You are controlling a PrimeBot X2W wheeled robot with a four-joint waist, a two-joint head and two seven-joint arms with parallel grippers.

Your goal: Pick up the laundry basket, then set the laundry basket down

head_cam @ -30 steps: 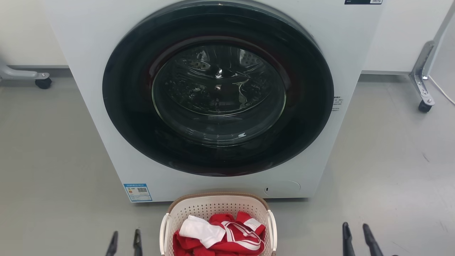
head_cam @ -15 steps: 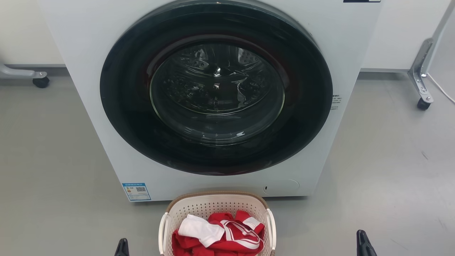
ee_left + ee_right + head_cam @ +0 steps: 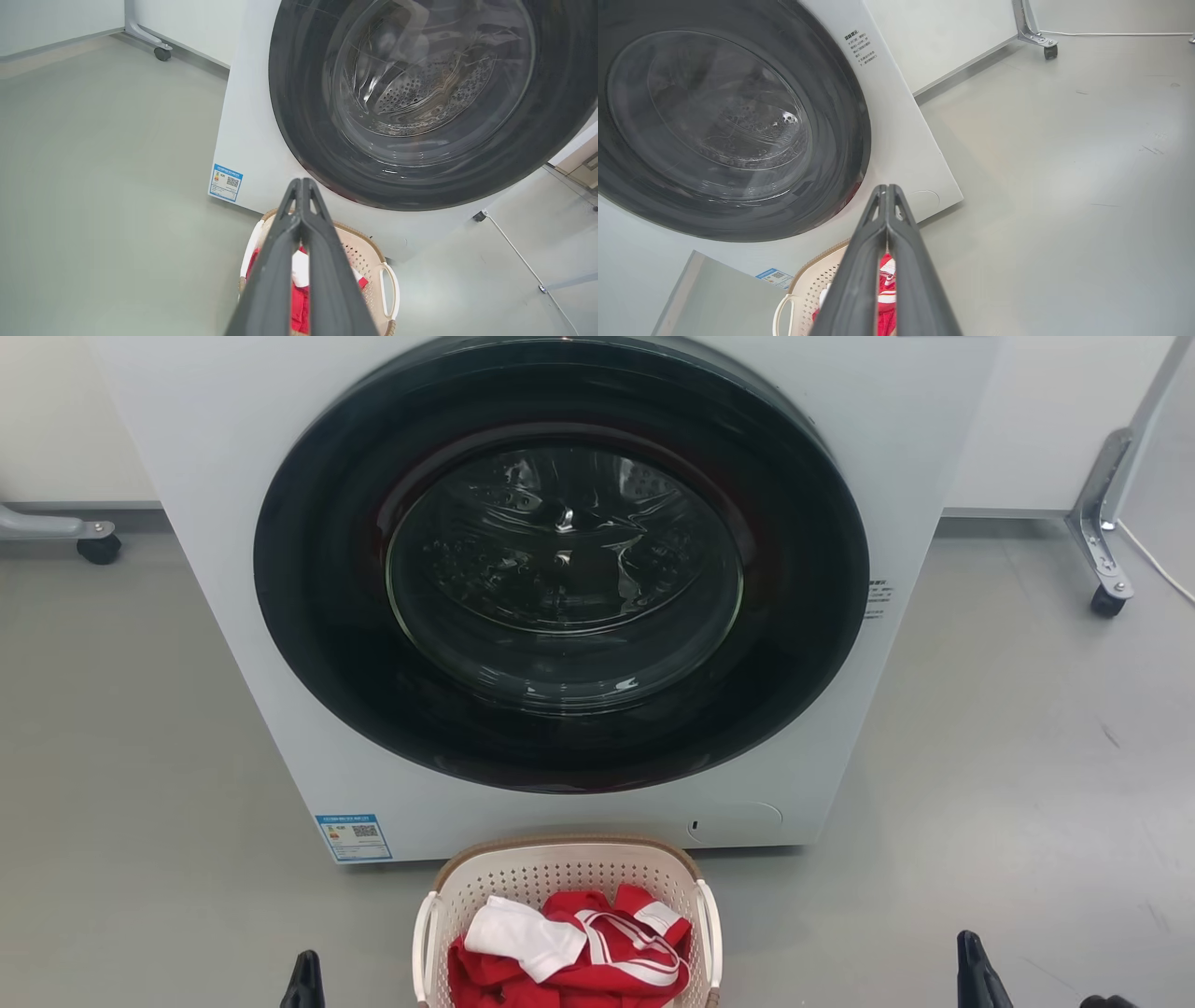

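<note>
Laundry basket [image 3: 560, 882] is second in bulk to the white washing machine [image 3: 896, 476], whose round dark door [image 3: 560, 569] is closed and rises right behind it. The basket stands upright on the grey floor [image 3: 1027, 756], its far rim just in front of the middle of the machine's base. Red and white clothes [image 3: 597, 952] lie heaped inside it. The left fingers [image 3: 280, 270] are pressed together, tips meeting, with nothing between them; the right fingers [image 3: 866, 270] are likewise closed on nothing. In the head view the laundry basket lies between the two pairs: the left fingers show near its left handle [image 3: 422, 943] but apart from it, and the right fingers stand well off to its right. In each wrist view the basket sits beyond and below the fingers, partly hidden by them. A small blue label [image 3: 353, 837] sits at the machine's lower left corner.
</note>
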